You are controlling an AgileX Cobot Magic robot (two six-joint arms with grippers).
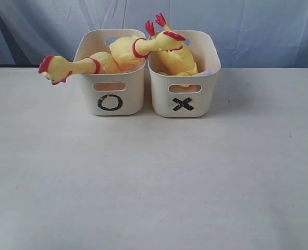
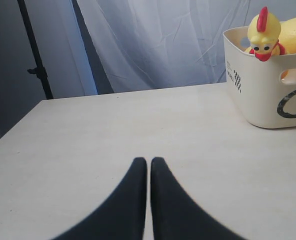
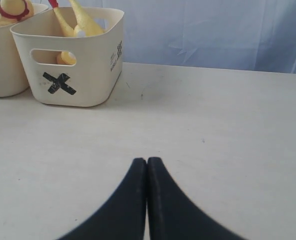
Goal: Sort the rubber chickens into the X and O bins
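Three chickens counted in the exterior view: first chicken [image 1: 54, 67] lying in the O bin [image 1: 88, 91], head hanging out over the outer rim; second chicken [image 1: 126, 52] with body in the O bin and head reaching over the X bin [image 1: 208, 88]; third chicken [image 1: 181, 62] in the X bin, red feet up. Two bins, just beside each other on the table [image 1: 154, 182]. Black O and black X on the fronts. Small printed side label [image 2: 236, 80] visible only from the wrists, too small to read. Left gripper [image 2: 149, 162] and right gripper [image 3: 146, 161]: jaws closed together, empty, low over the table.

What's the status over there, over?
Left end effector shut, empty; right end effector same. Yellow rubber chickens in cream plastic O bin and X bin. Nothing in the way.
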